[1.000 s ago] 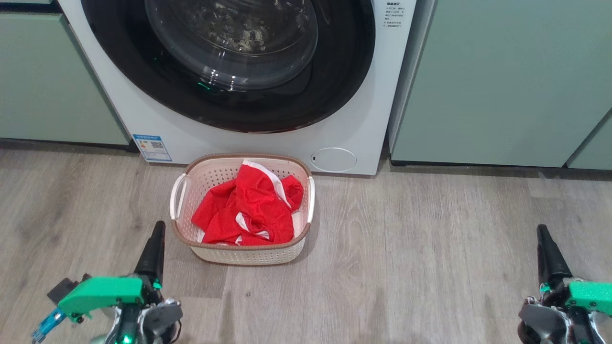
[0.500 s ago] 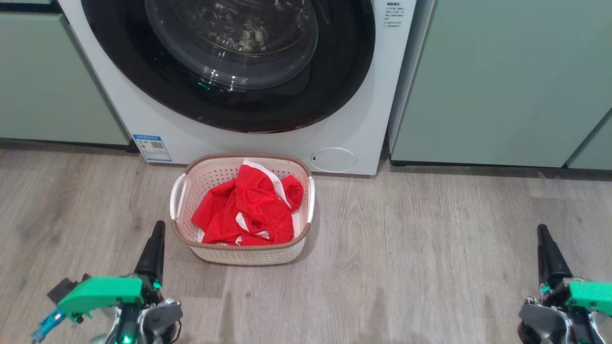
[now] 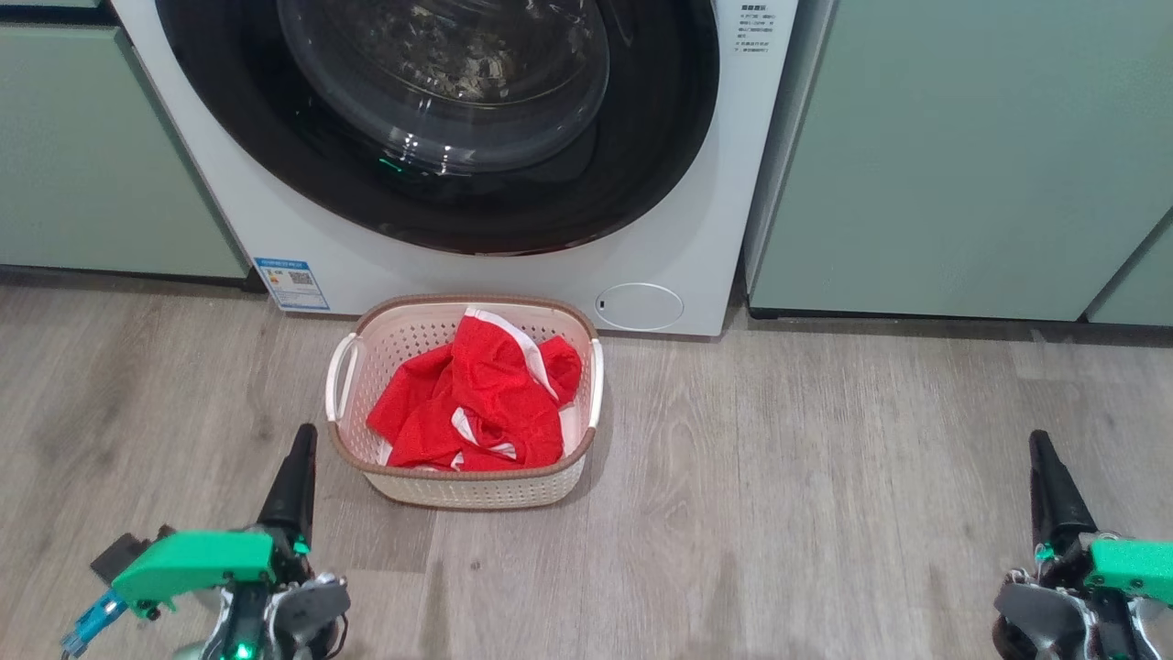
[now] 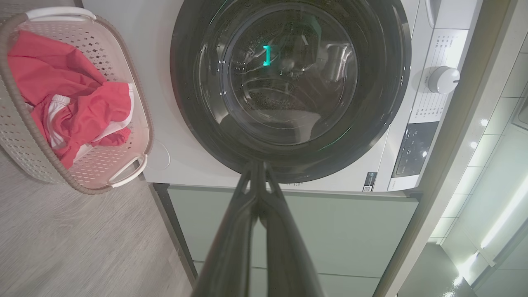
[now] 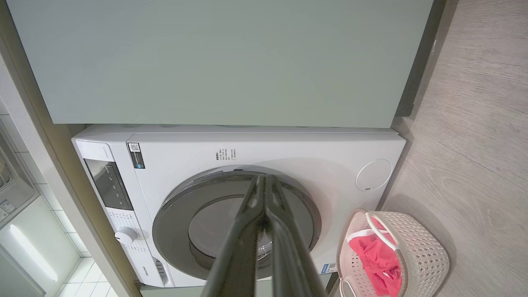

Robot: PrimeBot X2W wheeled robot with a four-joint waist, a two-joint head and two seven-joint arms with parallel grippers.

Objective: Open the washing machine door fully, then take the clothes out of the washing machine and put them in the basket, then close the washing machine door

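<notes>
The white washing machine (image 3: 696, 229) fills the top of the head view, its round black door (image 3: 440, 192) lying flush against the front. On the floor before it sits the cream basket (image 3: 476, 490), and the red clothes (image 3: 476, 403) lie heaped inside. My left gripper (image 3: 301, 449) is shut and empty, low at the left, just left of the basket. Far off at the lower right, my right gripper (image 3: 1040, 454) is shut and empty too. The left wrist view shows the door (image 4: 371, 123), the basket (image 4: 136, 123) and the clothes (image 4: 82, 111). In the right wrist view are the door (image 5: 173, 222) and the basket (image 5: 429, 255).
Pale green cabinets (image 3: 962, 156) flank the washer on both sides (image 3: 82, 156). Grey wood-look floor (image 3: 806, 513) spreads between the grippers. A control panel with a white knob (image 4: 443, 79) runs along the machine's top.
</notes>
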